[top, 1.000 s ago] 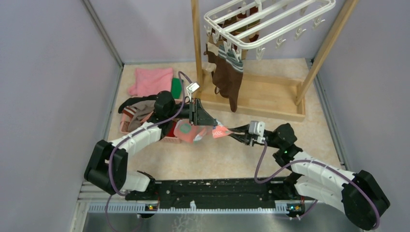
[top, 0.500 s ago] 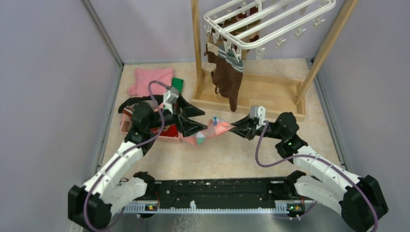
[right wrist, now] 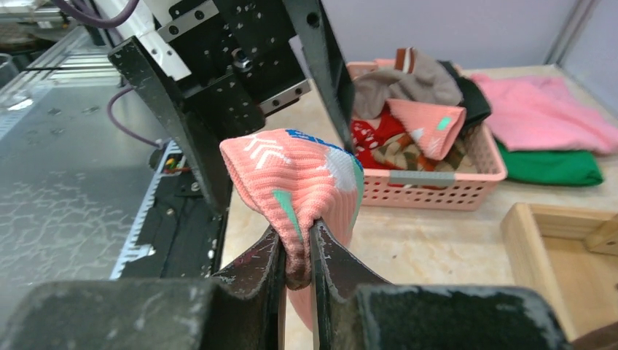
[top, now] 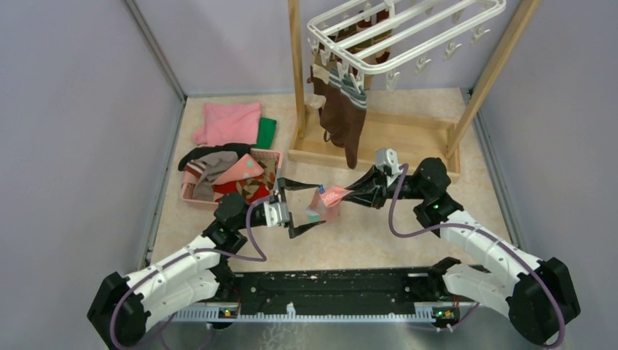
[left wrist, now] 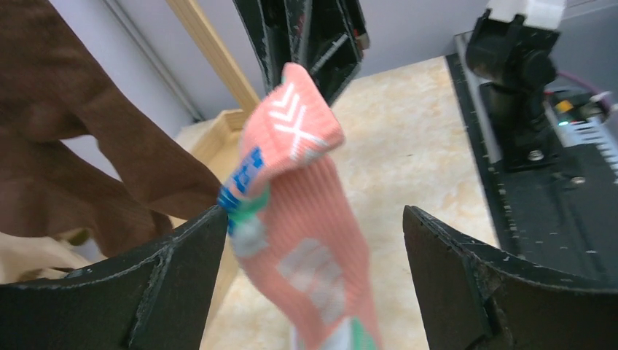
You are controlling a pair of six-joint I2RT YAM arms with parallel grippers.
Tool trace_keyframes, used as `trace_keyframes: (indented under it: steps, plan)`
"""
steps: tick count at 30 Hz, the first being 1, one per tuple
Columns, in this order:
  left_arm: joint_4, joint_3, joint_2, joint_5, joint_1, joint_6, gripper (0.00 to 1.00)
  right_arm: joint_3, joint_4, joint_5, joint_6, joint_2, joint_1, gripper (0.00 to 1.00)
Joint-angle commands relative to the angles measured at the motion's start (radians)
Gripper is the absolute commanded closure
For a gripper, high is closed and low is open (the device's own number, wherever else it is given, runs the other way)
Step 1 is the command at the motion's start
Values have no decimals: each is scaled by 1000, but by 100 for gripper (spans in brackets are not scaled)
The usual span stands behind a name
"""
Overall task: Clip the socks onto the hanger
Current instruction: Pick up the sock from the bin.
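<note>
Pink sock (top: 326, 203) with teal and white patches: held up off the table (top: 408, 240), mid-scene, just right of the pink basket (top: 191, 195) and on the near side of the wooden frame (top: 379, 142).

Right gripper (top: 348, 194): jaws clamped together on a bunched fold at one end of the sock. The wrist view shows the fabric pinched between the two fingertips (right wrist: 329, 257), and the rest of the sock bulges above the grip and hangs loose.

Left gripper (top: 319, 204): jaws spread wide, one finger (left wrist: 175, 270) on either side of the hanging sock. The right-hand finger stands apart from the fabric. Contact at the other finger cannot be told.

Hanger (top: 408, 29): white grid rack hung high in the frame at the far side, with small clips dangling beneath it. At its left end hang a dark brown sock (top: 342, 120) and a brown-and-cream striped sock (top: 355, 89) – both above the frame's base board.

Basket contents – more socks in a heap:
- grey sock with brown-red striped cuff (top: 208, 166)
- another pink sock with a teal patch (top: 244, 169)
- a red patterned one (top: 244, 189)
- something black draped over the far rim

On the table beyond the basket lies a folded pink cloth (top: 227, 122), with a green cloth (top: 266, 133) touching its right edge.
</note>
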State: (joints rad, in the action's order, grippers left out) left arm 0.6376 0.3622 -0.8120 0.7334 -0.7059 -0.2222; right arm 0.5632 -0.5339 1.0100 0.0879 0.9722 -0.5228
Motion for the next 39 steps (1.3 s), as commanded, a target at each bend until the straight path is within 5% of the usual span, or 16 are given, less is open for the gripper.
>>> trace_keyframes:
  steps: [1,7,21,26,31,36,39]
  plan:
    - [134,11,-53,-73,-24,-237,5,54,-32,94,51,51,4,100]
    - [194,15,-113,-18,-30,-165,9,66,-6,106,44,83,4,100]
    - [293,15,-196,53,-30,6,43,66,-15,118,44,116,6,100]
    - [254,56,-225,102,-30,26,92,66,-11,112,41,116,5,100]
    - [195,63,-186,65,-30,80,100,65,3,100,29,105,6,100]
    - [206,40,-136,24,-31,182,100,60,-3,87,26,92,6,86]
    - [207,41,-138,13,-30,257,100,47,-27,72,33,80,6,62]
